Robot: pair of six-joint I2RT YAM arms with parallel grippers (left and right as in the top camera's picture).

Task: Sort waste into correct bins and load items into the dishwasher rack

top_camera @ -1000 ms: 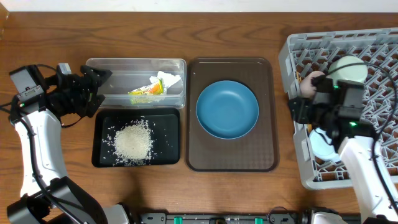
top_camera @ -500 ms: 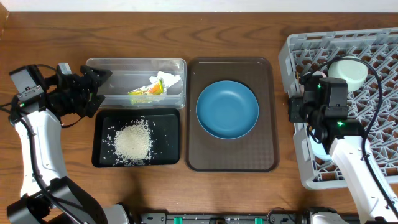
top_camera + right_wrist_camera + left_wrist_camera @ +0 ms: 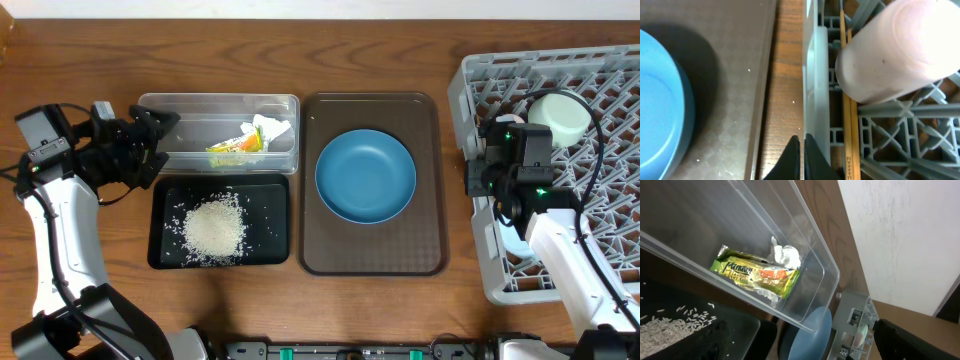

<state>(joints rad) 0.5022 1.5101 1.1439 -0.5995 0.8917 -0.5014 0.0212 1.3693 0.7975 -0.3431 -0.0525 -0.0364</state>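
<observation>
While left gripper (image 3: 155, 145) gapes empty beside tub (image 3: 220, 98), right gripper (image 3: 801, 145) pinched closed, empty

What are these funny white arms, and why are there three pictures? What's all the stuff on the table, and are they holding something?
Those are two robot arms, each ending in two fingers for grabbing. One picture looks down from above the table. The other two come from little cameras on each wrist. On the table there is a clear tub with a snack wrapper and a crumpled napkin inside, a black tray with rice, and a blue plate on a brown tray. The grey rack on the right holds a pink cup, chopsticks and a green bowl. The left fingers are spread open by the tub's end, holding nothing. The right fingers are pinched shut at the rack's edge, also holding nothing.
</observation>
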